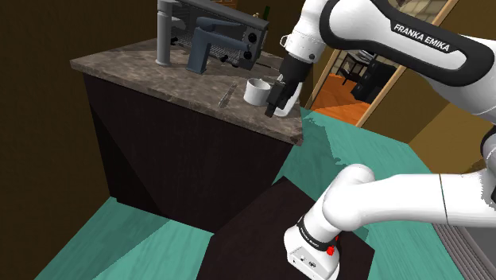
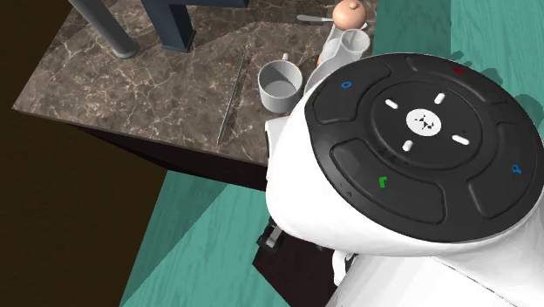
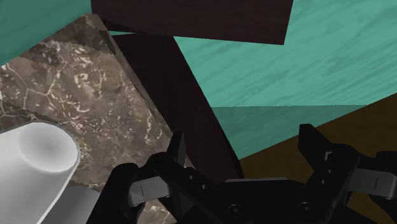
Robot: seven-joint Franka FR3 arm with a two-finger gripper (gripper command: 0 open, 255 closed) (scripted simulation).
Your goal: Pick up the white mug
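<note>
We see a glossy white arm (image 1: 397, 191) built of rounded links with dark joints. A black band (image 1: 473, 57) on its upper link carries white lettering (image 1: 421, 37), FRANKA EMIKA. Small red marks (image 1: 331, 250) sit on the near link's end. A round black cap (image 2: 425, 131) bears white dashes around a white centre, with blue, red and green symbols. The gripper (image 3: 245, 146) is mostly black and angular, with pale tick marks and recessed screws (image 3: 235, 208).

Shoulder view beside, second overhead; shared: countertop (image 1: 127, 68), mug (image 1: 257, 90)
</note>
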